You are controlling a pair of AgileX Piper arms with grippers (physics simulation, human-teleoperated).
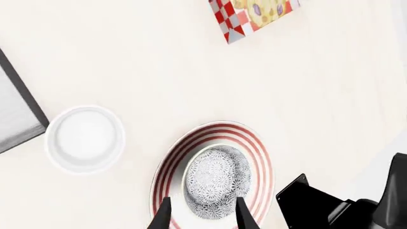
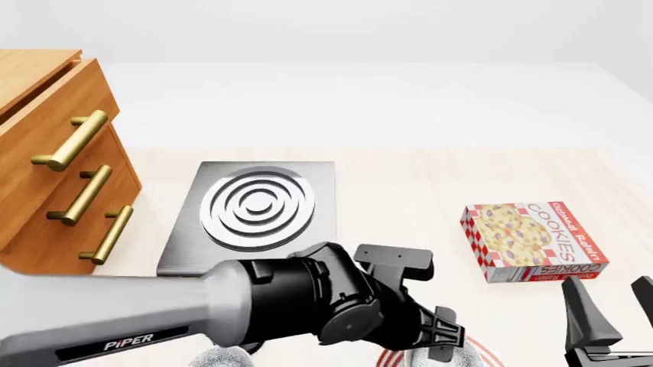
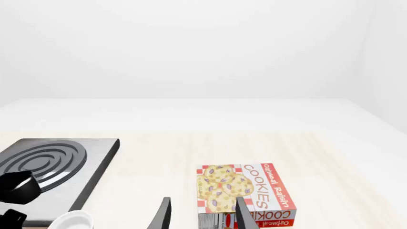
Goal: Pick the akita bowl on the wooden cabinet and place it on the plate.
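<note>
Bowl on plate is what the left wrist view shows: the akita bowl (image 1: 218, 182) sits inside the red rings of the plate (image 1: 257, 148), a little off centre. The left gripper (image 1: 202, 215) hangs above it with its fingers spread to either side of the bowl's rim and daylight between each finger and the rim, so it grips nothing; I judge the bowl is already set down and let go. Beside the plate stands a small white ramekin (image 1: 85, 139), apart from it, with the grey stove slab (image 1: 16, 117) just beyond the ramekin. A cookie box (image 1: 253, 14) lies well away from the plate, and part of the right arm (image 1: 346, 202) shows close by.

From the front, the left arm (image 2: 275, 302) covers only part of the plate's far edge, the bowl and red rings on both sides of it showing. The wooden cabinet (image 2: 46, 164) stands far from the plate with nothing visible on the part of its top in view. The stove's burner (image 2: 257, 205) lies between them.

The right wrist view shows the right gripper (image 3: 202, 212), fingers apart and empty, pointing toward the cookie box, clear of the plate. Nothing obstructs a straight lift away.
</note>
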